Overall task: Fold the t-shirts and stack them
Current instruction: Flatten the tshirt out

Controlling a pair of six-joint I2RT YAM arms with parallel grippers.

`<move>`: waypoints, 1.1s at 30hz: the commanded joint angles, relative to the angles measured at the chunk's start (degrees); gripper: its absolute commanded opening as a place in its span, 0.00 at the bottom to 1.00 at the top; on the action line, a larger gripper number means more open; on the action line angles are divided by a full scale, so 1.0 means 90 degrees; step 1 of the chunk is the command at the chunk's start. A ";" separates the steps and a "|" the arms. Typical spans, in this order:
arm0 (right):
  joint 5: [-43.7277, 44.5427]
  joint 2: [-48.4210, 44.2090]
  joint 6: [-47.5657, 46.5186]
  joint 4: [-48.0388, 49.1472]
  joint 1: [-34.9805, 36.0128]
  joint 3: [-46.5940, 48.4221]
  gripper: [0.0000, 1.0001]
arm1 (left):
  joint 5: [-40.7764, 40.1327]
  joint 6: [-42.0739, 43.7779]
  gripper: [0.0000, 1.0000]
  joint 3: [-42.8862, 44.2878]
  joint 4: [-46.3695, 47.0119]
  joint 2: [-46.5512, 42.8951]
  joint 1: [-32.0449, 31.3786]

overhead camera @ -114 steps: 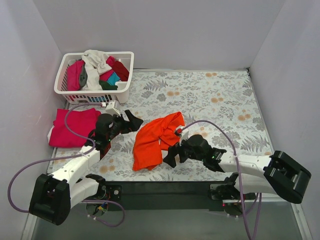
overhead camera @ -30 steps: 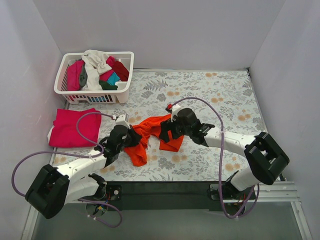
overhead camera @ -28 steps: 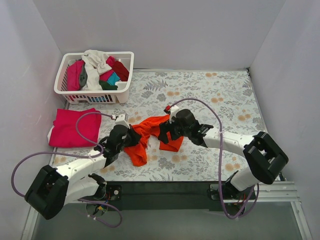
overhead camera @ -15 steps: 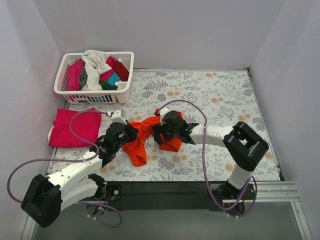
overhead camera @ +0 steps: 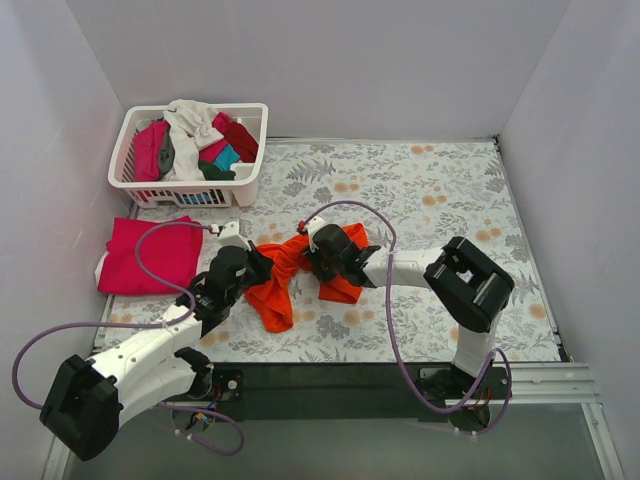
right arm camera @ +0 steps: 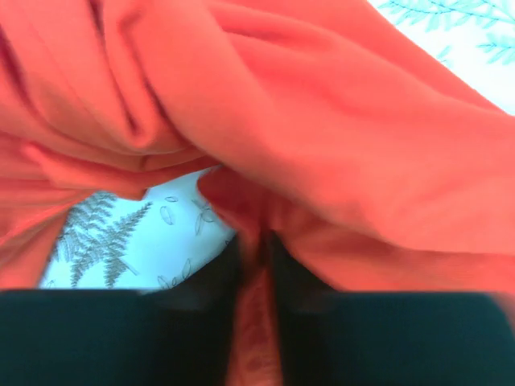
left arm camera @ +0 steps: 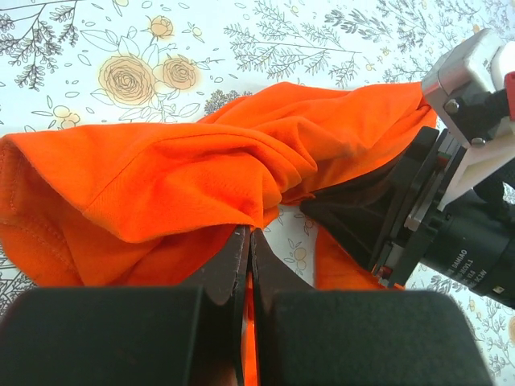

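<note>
We log orange shirt (overhead camera: 283, 290) bunched mid-table (overhead camera: 430, 190), pink shirt (overhead camera: 150, 255) at its 9 o'clock. Right gripper (overhead camera: 316, 264) has slid toward 9 o'clock and narrowed, now pinching orange fold. Left gripper (overhead camera: 257, 268) has clamped on opposite edge. We judge both holds set; spreading can start.

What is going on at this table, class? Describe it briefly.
Two robot arms are working on a crumpled bright orange cloth t-shirt. The left gripper and the right gripper are each pinched shut on its fabric. A folded magenta-pink t-shirt lies to the left, and more shirts fill the white slatted plastic basket behind it.
</note>
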 commanded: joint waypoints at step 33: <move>0.3600 -0.4824 -0.0284 -0.2226 -0.2546 -0.1461 0.01 | 0.0005 0.1122 0.00 0.1618 0.0669 0.1699 0.2222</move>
